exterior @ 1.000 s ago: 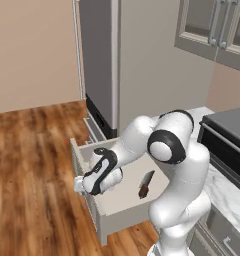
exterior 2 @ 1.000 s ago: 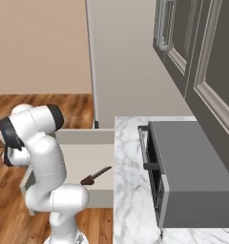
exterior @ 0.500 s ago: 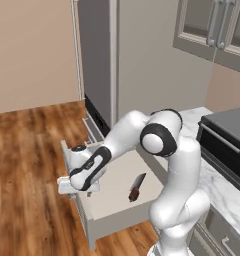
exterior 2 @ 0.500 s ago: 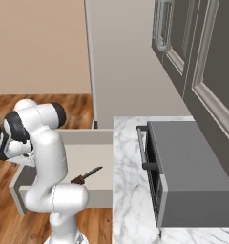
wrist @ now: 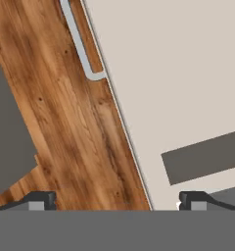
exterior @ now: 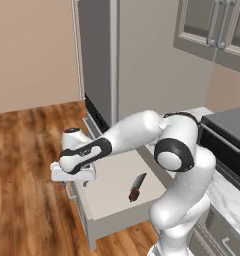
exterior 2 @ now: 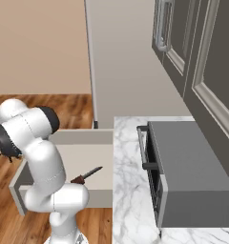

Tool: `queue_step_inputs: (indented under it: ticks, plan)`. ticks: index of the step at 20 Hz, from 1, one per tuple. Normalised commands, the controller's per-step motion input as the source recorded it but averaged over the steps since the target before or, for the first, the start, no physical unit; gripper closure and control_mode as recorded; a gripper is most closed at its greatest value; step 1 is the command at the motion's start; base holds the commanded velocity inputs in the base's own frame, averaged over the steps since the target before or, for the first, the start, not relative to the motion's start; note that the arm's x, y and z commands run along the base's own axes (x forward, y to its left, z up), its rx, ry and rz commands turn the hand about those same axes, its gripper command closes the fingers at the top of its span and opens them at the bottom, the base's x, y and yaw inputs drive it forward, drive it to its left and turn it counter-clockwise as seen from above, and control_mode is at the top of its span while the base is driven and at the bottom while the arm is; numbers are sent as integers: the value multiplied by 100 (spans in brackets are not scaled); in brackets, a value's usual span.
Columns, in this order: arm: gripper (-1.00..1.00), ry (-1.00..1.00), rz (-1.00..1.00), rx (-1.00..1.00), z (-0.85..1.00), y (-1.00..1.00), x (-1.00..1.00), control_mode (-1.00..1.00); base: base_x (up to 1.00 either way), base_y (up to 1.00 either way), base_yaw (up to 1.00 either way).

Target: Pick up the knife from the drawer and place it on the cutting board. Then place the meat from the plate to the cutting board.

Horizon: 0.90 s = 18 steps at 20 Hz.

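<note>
Claw: my claw is spread wide, holding nothing, above the drawer's front edge.
Knife: inside drawer, untouched.
Change: drawer is out farther than before.

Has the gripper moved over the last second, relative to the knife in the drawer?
Yes. The gripper, jaws open, has risen off the drawer handle and now straddles the front edge of the drawer.

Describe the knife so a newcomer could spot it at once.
Find the tall grey fridge; at its foot the cream drawer stands pulled open. The knife lies flat on its pale floor, nearer the counter side. Its reddish-brown handle and short grey blade stand out against the pale inside.
</note>
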Motion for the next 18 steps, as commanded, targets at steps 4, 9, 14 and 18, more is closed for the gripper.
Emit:
queue_step_inputs:
  ticks: [4,9,14,18]
  plan:
    - [-100,4,-2,7,36,-70,0,-100,0,0,0]
    - [-100,0,0,1,8,-81,0,-100,0,0,0]
    - [-100,19,-3,1,13,-100,-3,-100,0,0,0]
    - [-100,33,-7,5,1,-100,0,-100,0,0,0]
